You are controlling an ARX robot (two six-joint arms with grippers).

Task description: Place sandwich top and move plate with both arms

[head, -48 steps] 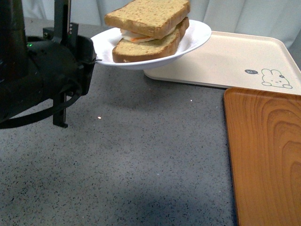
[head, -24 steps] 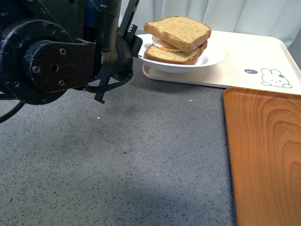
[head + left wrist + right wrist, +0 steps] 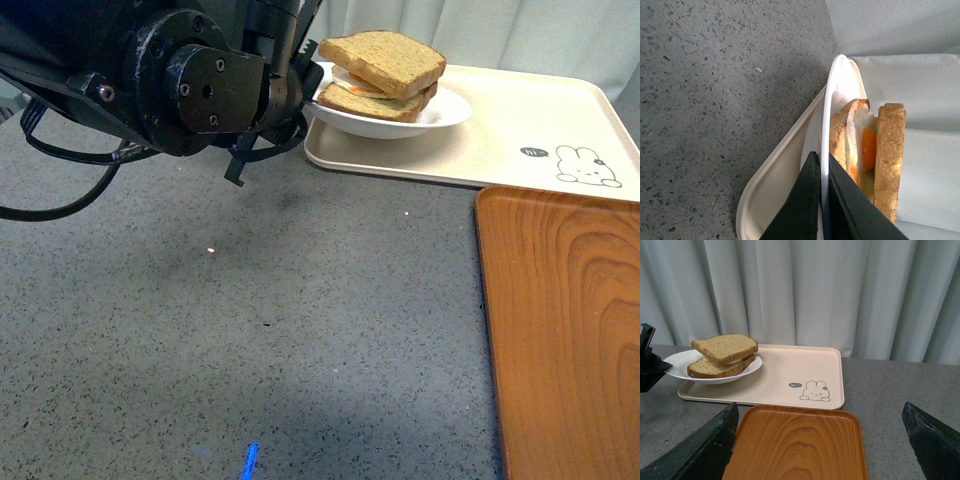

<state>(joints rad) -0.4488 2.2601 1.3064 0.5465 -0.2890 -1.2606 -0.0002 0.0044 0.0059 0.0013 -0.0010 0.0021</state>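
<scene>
Grey speckled stone-look tabletop [image 3: 300, 340] fills the foreground, with pale pleated curtains [image 3: 805, 290] hanging behind it. At the back lies a beige rectangular tray [image 3: 520, 125] with rounded corners and a small rabbit drawing [image 3: 588, 166]; just beside it, nearer the robot, sits an orange wood-grain tray [image 3: 565, 330], cut off at the frame edge.

The plate [image 3: 440, 108], round, white and shallow, sits over the near left corner of the beige tray; whether it rests on the tray or hangs just above it cannot be told. It holds a stacked sandwich: the sandwich top [image 3: 385, 58], a tan speckled slice with darker crust, lies on a fried egg [image 3: 867, 150] whose orange yolk shows edge-on, over a lower slice [image 3: 375, 102].

The left gripper [image 3: 823, 200], matte black and boxy, has its two fingers pinched narrowly on the plate's rim, one above and one below. Its bulky arm hides the plate's left edge in the front view.

The right gripper [image 3: 822, 450] shows only as two dark fingers spread wide, holding nothing, above the orange tray.
</scene>
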